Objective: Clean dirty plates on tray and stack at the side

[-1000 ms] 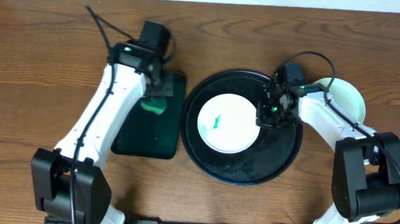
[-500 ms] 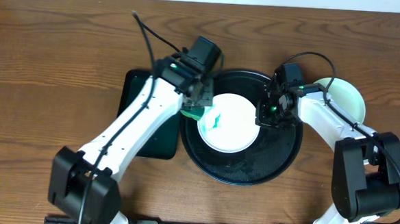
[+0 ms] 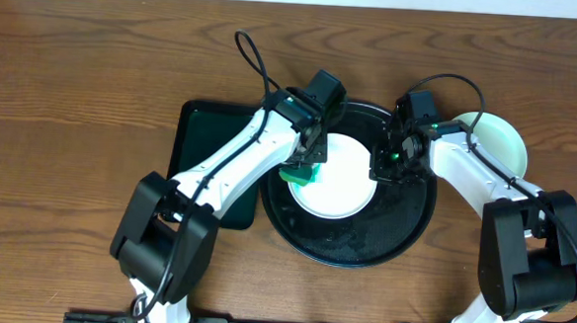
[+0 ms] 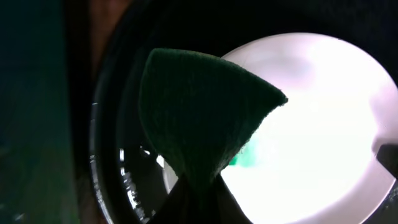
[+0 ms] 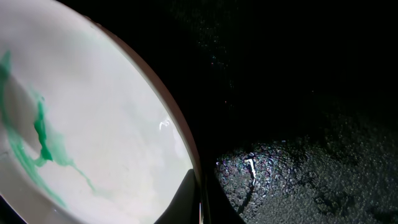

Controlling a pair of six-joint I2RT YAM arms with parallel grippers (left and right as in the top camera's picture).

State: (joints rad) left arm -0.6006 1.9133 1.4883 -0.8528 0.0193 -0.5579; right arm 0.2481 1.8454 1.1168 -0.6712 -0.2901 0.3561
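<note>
A white plate point(image 3: 341, 189) lies on the round black tray point(image 3: 348, 246). A green smear point(image 5: 38, 138) marks the plate point(image 5: 106, 112). My left gripper point(image 3: 303, 165) is shut on a dark green sponge point(image 3: 299, 175), which hangs over the plate's left part. In the left wrist view the sponge point(image 4: 202, 112) covers part of the plate point(image 4: 323, 124), with a bit of smear point(image 4: 247, 158) showing beside it. My right gripper point(image 3: 381, 168) is shut on the plate's right rim, its fingers point(image 5: 186, 199) pinching the edge. A pale mint plate point(image 3: 495, 140) sits on the table right of the tray.
A rectangular dark green tray point(image 3: 208, 182) lies just left of the black tray, partly under my left arm. The black tray's wet, speckled floor point(image 5: 298, 155) shows beside the plate. Bare wooden table surrounds everything.
My left arm swung right from the green rectangular tray, carrying the sponge over the plate's left side. The right arm and the plate stayed put.
</note>
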